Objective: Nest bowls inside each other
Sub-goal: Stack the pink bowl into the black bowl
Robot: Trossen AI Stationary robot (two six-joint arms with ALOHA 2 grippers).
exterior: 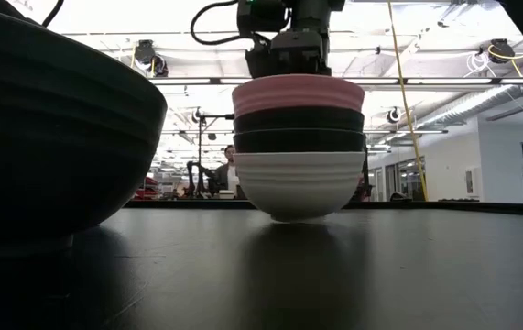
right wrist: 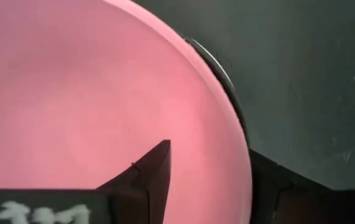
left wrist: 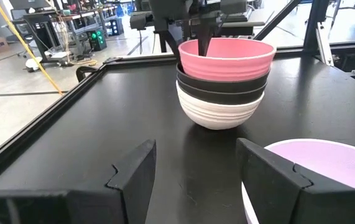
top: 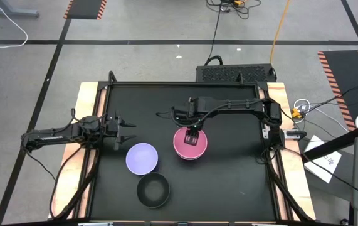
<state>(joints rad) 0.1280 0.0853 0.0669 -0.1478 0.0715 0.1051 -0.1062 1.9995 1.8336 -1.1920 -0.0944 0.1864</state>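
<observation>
Seating the pink bowl (top: 190,143) on the stack, with two bowls left loose.

We see the right gripper (top: 192,134) directly over the stack near table (top: 229,182) centre; its jaws straddle the pink bowl's rim, one inside and one outside, whether clamped or just released we cannot tell. The stack reads pink on top, two black bowls (exterior: 298,130) beneath, white bowl (exterior: 298,183) at the base. The lavender bowl (top: 142,157) sits about 8 o'clock from the stack, a lone black bowl (top: 153,190) near 7 o'clock. The left gripper (top: 128,132) waits at 9 o'clock, jaws open and empty. We judge the next move: release, lift clear, fetch the lavender bowl.
</observation>
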